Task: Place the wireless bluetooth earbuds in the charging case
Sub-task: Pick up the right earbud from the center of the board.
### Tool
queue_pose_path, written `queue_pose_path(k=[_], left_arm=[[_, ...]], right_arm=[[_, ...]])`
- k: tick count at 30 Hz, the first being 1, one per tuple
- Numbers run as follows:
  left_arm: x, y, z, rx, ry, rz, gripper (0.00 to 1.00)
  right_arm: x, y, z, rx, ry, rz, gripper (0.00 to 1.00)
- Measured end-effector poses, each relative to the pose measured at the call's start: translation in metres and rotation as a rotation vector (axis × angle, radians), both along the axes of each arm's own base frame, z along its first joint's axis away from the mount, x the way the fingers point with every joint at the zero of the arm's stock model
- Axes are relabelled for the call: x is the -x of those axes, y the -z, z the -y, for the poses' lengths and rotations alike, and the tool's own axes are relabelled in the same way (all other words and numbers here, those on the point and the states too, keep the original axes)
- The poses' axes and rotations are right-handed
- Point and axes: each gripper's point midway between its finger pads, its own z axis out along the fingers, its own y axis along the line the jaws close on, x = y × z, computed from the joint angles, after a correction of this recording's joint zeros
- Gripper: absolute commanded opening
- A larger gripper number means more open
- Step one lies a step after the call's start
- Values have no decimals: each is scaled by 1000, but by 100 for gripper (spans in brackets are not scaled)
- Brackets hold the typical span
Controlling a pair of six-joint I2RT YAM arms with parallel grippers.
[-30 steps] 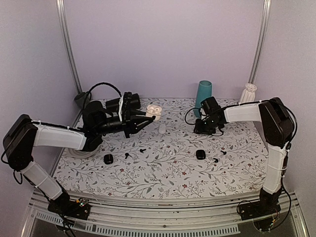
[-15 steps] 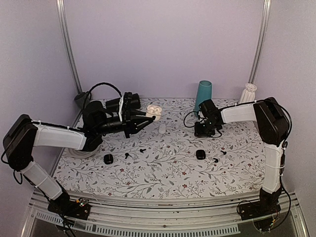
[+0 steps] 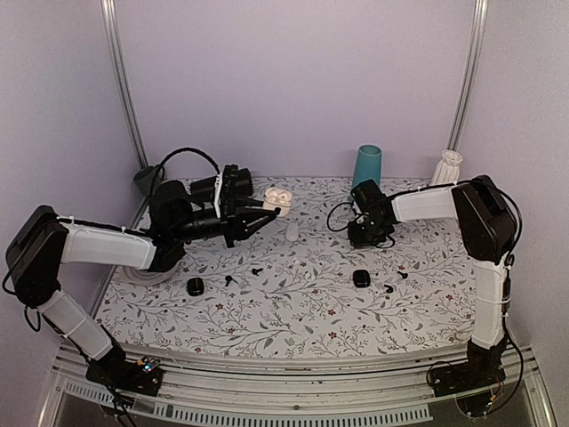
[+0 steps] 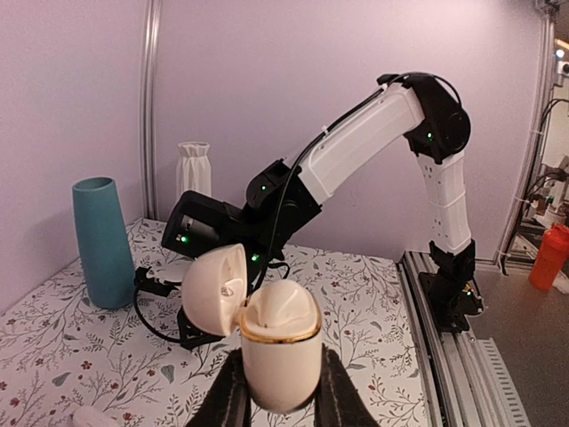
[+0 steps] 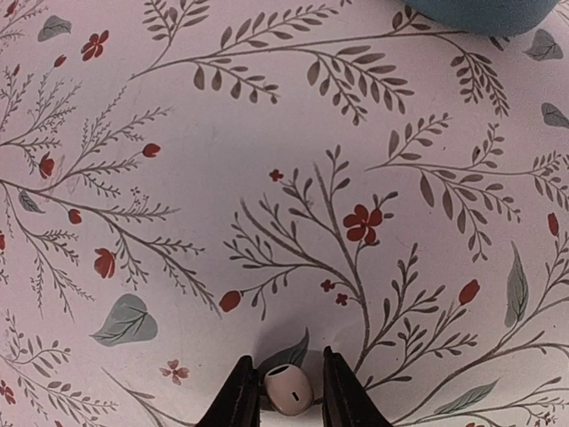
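Observation:
My left gripper is shut on an open white charging case, held above the table at the back left. In the left wrist view the case stands upright between my fingers, its lid swung open to the left. My right gripper points down at the table at the back right. In the right wrist view it is part open around a glossy white earbud at the flowered cloth. Another white earbud lies on the table between the arms.
Black earbuds and two small black cases lie on the flowered table. A teal cup and a white vase stand at the back right. Purple walls enclose the table.
My right gripper has moved a little to the left along the back of the table. The left arm and its case have stayed put.

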Motion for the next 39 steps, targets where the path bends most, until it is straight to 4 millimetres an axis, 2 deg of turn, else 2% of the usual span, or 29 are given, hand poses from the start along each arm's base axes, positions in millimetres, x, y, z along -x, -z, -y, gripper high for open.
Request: queue_pose_path(k=[10,26,28,31,39], left_arm=[[0,1,0,0,0,-6,0],[0,1,0,0,4,-4,0],[0,1,0,0,4,-4,0],[0,1,0,0,4,-4,0],[-2,4,1,-3,-5,-12,0]], right_arm=[[3,0,4,11,41,-21,30],[6,0,-2,-52,86,-48,20],[6,0,-3,-57,89,-50,15],[5,0,-3,-63,96,-49,12],[5,-2,-4,-66,95,-42,11]])
